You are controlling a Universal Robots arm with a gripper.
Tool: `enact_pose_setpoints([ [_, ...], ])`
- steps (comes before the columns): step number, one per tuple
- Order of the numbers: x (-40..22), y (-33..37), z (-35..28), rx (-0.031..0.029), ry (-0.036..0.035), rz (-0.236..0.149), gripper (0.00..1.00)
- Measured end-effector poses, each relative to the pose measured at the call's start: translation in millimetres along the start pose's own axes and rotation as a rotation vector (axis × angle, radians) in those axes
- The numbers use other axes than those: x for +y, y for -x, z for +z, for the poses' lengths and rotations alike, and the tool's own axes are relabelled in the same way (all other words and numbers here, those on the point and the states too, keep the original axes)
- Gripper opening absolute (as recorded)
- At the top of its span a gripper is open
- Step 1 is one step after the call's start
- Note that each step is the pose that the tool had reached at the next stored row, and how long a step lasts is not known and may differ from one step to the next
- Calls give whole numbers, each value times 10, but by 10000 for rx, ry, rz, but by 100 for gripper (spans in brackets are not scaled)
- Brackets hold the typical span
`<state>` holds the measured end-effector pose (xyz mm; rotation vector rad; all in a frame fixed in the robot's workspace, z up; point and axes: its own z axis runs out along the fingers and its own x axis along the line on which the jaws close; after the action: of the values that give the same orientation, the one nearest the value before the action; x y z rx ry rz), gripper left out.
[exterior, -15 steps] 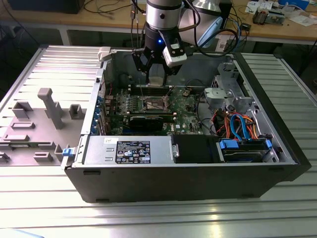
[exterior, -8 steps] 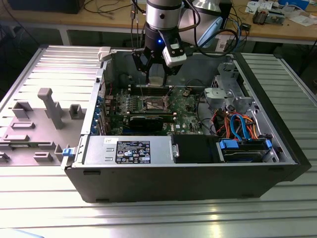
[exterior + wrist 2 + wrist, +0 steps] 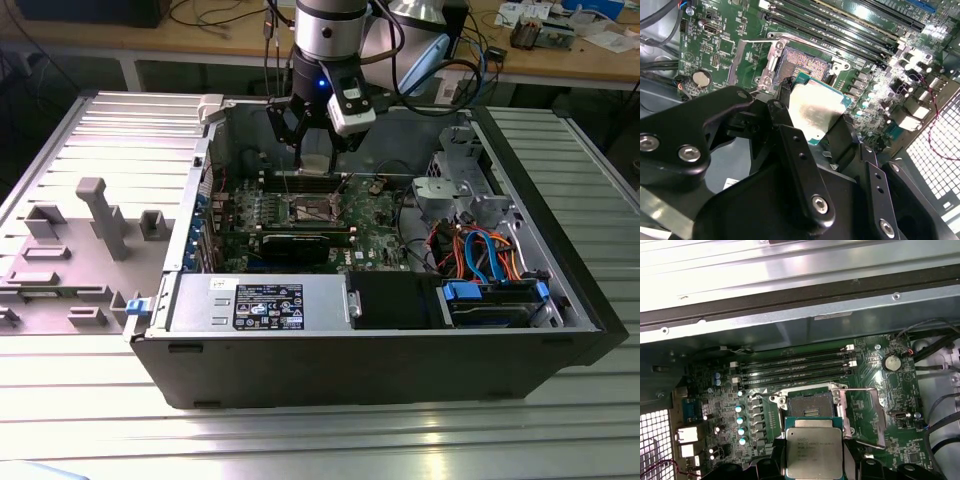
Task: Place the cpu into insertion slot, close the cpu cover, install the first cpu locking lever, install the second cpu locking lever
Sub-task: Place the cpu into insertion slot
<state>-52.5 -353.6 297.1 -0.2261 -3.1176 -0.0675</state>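
Open case (image 3: 330, 360), green board (image 3: 867, 385) inside. Slot (image 3: 812, 405) bare, uncovered. Gripper (image 3: 320, 150) jaws clamped on cpu (image 3: 814, 452), held just above the slot, not seated. Placing step in hand; seating likely calls for square alignment and a gentle descent.

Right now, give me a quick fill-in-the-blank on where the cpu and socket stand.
1. The gripper is ___ on the cpu.
2. The insertion slot is ___, its brownish centre bare.
3. The cpu cover is swung ___, off the slot.
4. The circuit board around the slot is ___ in colour.
Missing words: shut; empty; open; green.
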Motion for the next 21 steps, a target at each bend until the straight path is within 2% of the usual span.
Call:
enact_pose_setpoints([
  [21,0,0,2,-17,8,408,55],
])
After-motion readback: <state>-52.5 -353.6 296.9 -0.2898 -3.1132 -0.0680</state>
